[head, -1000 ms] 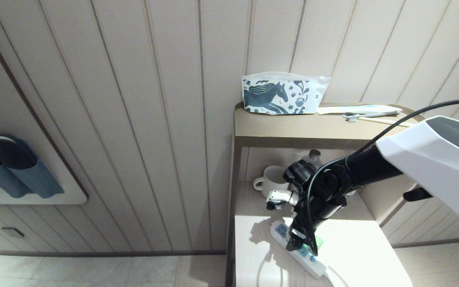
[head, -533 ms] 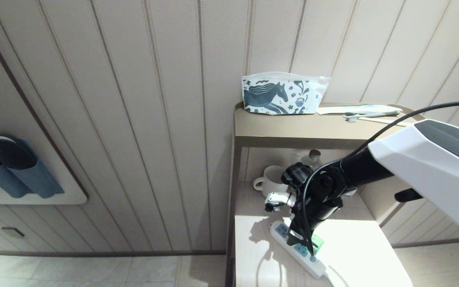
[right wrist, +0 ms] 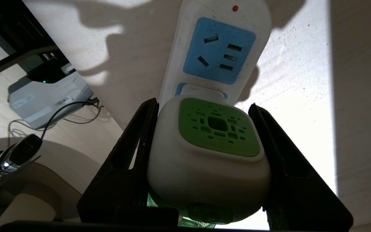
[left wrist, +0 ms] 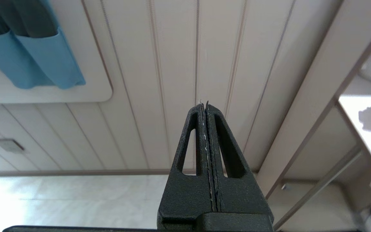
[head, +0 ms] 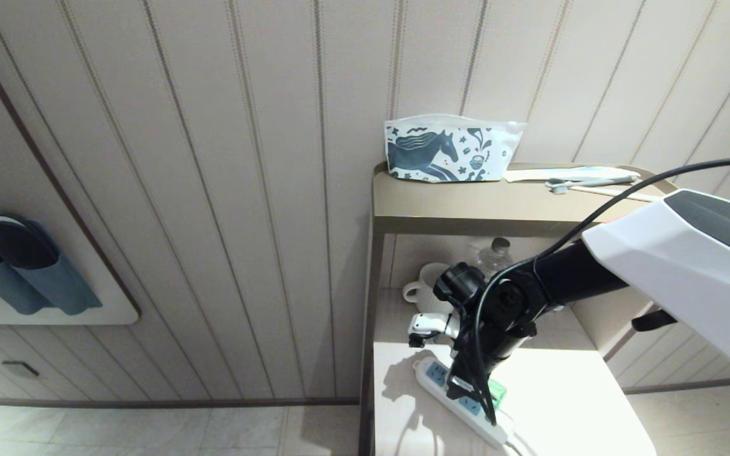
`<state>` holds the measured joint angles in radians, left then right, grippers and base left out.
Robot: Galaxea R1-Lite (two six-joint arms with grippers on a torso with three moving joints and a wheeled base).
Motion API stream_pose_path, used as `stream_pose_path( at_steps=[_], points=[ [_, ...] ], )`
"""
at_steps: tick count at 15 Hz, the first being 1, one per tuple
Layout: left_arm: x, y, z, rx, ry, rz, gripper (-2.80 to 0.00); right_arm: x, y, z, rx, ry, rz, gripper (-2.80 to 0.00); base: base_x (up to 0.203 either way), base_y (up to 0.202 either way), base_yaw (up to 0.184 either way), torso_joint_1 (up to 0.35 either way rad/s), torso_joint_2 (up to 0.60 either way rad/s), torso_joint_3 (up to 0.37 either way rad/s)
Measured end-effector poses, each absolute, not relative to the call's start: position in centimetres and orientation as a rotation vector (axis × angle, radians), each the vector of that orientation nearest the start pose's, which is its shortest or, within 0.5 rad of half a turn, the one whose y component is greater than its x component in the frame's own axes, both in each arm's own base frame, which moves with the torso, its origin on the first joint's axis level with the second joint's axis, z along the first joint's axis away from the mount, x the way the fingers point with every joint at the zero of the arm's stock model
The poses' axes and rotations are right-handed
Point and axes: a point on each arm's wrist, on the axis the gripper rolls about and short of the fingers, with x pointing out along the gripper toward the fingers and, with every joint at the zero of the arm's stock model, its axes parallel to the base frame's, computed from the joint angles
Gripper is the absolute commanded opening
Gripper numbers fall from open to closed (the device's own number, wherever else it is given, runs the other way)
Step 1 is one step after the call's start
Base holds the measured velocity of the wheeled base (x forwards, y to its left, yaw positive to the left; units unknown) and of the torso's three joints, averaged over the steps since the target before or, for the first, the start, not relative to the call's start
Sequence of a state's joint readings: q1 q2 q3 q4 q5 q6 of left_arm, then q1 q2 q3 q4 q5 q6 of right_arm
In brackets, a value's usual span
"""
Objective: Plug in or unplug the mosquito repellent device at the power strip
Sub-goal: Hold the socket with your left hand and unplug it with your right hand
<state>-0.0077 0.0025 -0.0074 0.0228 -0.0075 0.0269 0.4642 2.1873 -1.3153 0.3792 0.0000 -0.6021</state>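
Between right gripper [right wrist: 204,161] fingers, mosquito repellent device [right wrist: 209,151] meets power strip [right wrist: 217,42].

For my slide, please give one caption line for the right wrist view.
Right tool grips the mosquito repellent device, seated on the power strip beside a free blue socket.

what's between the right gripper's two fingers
The mosquito repellent device, white with a green cap, fills the gap in the right wrist view, seated on the power strip.
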Motion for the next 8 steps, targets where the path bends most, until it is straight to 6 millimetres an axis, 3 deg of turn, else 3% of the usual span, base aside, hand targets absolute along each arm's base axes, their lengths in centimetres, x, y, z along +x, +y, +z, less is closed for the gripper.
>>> stream_pose_path(
  at_steps=[2,5,8],
  points=[
    [-2.6,-0.1,8.4,0.055,0.018,-0.051,-2.80,32.9,17.9,6.3,-0.843,1.073,0.776,-2.80,0.000,0.000,0.000,0.000,0.00,0.000],
    [-2.2,-0.3,11.3,-0.024,0.074,-0.146,-2.80,32.1,18.7,6.7,-0.870,1.054,0.784,-2.80,0.000,0.000,0.000,0.000,0.00,0.000],
    [1.0,-0.5,14.0,-0.086,0.263,-0.251,-2.80,31.6,18.8,7.3,-0.874,1.040,0.786,-2.80,0.000,0.000,0.000,0.000,0.00,0.000]
  ],
)
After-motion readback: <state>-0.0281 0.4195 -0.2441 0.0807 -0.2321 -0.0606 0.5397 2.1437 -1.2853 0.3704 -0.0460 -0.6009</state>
